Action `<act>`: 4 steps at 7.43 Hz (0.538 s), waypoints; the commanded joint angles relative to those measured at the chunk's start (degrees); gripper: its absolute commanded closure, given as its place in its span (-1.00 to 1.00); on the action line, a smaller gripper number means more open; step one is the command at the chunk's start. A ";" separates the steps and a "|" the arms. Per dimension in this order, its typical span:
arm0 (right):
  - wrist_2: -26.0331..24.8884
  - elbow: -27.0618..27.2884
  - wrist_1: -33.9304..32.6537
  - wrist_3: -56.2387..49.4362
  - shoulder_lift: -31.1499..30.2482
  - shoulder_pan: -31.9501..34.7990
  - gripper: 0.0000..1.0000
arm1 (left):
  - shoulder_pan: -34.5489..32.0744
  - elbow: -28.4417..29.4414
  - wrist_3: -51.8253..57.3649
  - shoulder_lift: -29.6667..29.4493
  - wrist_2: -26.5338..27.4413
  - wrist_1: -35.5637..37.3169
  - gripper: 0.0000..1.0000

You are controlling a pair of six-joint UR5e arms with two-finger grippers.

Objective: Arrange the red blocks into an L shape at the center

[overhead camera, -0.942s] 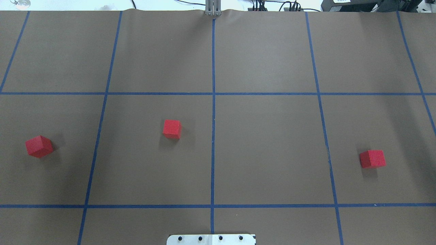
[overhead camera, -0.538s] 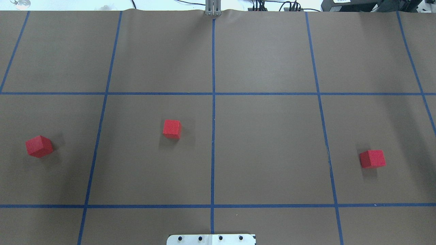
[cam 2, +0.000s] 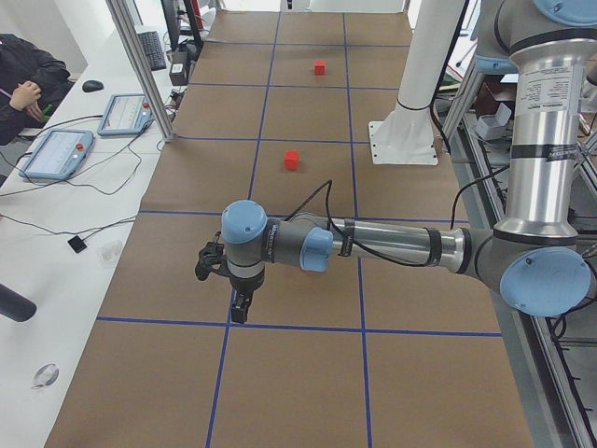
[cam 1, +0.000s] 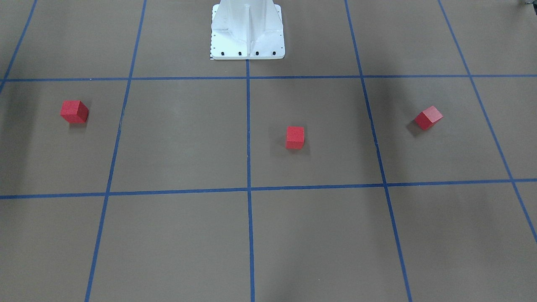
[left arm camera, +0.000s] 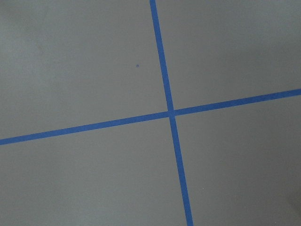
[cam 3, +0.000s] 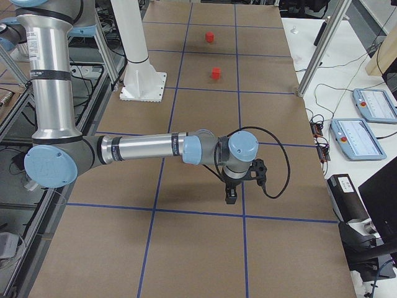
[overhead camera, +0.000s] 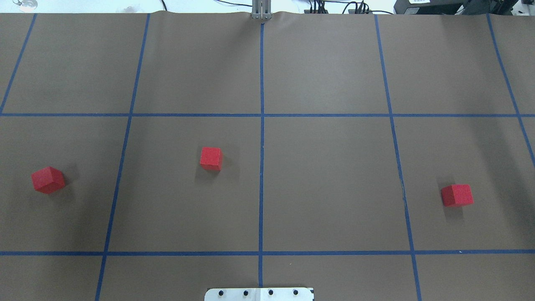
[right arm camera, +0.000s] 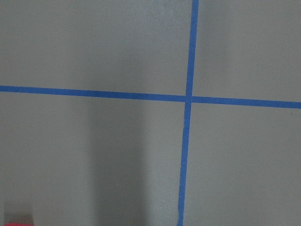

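While the red blocks (overhead camera: 211,158) lie apart, left end effector (cam 2: 240,311) and right end effector (cam 3: 231,197) widths are indiscernible.

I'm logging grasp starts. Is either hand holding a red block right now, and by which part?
No block is held: all three red blocks lie free on the table, away from the left hand and the right hand.

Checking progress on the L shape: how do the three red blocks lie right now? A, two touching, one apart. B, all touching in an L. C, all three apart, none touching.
C: the left block, the middle block and the right block lie widely spaced across the table, with bare paper between them.
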 commanded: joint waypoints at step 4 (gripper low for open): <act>0.00 0.23 -0.03 0.09 0.07 0.00 -0.98 | 3.91 -4.70 -9.74 -9.03 -0.09 -2.96 -1.00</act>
